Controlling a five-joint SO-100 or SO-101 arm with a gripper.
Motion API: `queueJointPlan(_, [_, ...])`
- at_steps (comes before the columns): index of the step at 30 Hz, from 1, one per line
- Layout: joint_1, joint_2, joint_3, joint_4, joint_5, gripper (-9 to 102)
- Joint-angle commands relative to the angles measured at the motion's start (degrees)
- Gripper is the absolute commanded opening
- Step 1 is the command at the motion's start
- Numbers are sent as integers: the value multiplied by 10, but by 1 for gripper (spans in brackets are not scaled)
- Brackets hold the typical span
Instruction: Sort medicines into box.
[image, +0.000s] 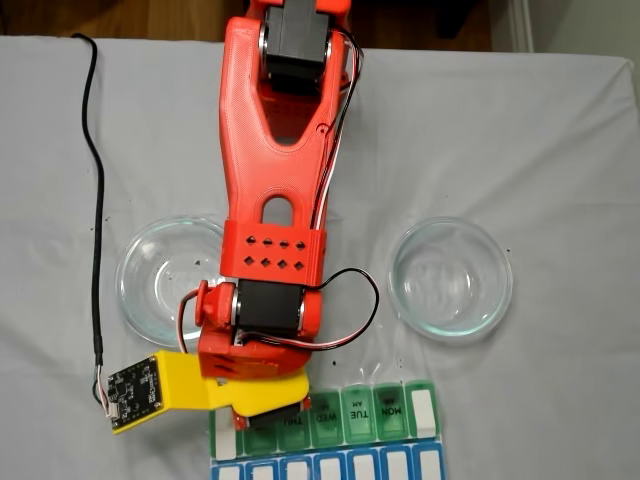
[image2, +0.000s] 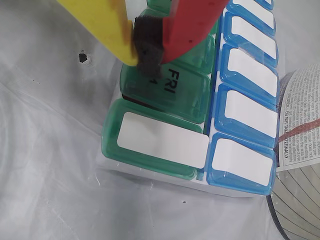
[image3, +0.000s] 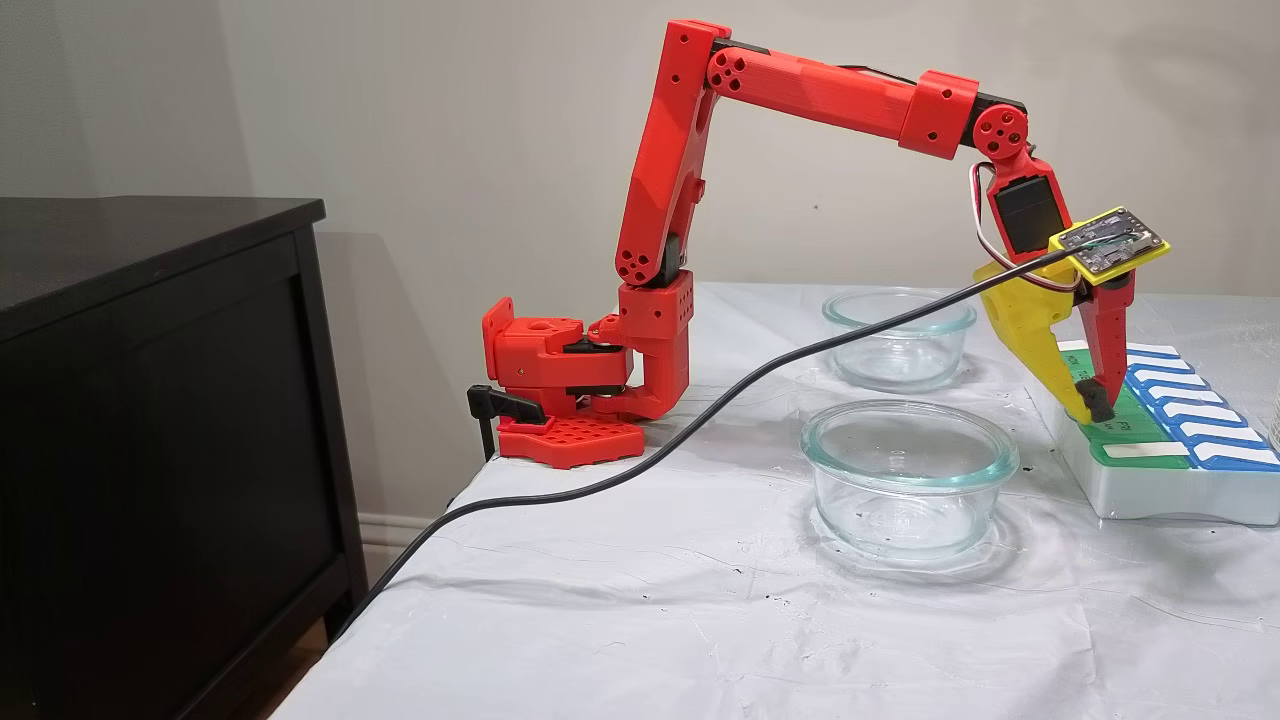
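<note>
Our end effector (image2: 146, 52) sits closed, nothing visibly held, tips right on the box's (image2: 165, 150) FRI lid (image2: 175, 92). We'd press gently, straight down, so the box doesn't skid.

Box (image: 390, 412) lids read MON, TUE, WED, THU (green row); FRI lid (image2: 175, 87) in wrist view.

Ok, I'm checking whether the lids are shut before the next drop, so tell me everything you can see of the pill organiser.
The pill organiser is a flat white plastic tray holding a row of translucent green lids beside a row of blue ones, some bearing white labels. Printed lids read FRI in the wrist view, and MON, TUE, WED in a fixed view. The visible lids look shut. It lies on the white table cover, past two glass bowls. The gripper, apparently closed, has its dark padded tip at the FRI lid.
</note>
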Motion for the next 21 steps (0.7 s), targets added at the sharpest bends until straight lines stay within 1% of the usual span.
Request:
queueJointPlan(1, [3,9,-37,-1,-7,0])
queueJointPlan(21, [13,-6,-24,-12,33,0])
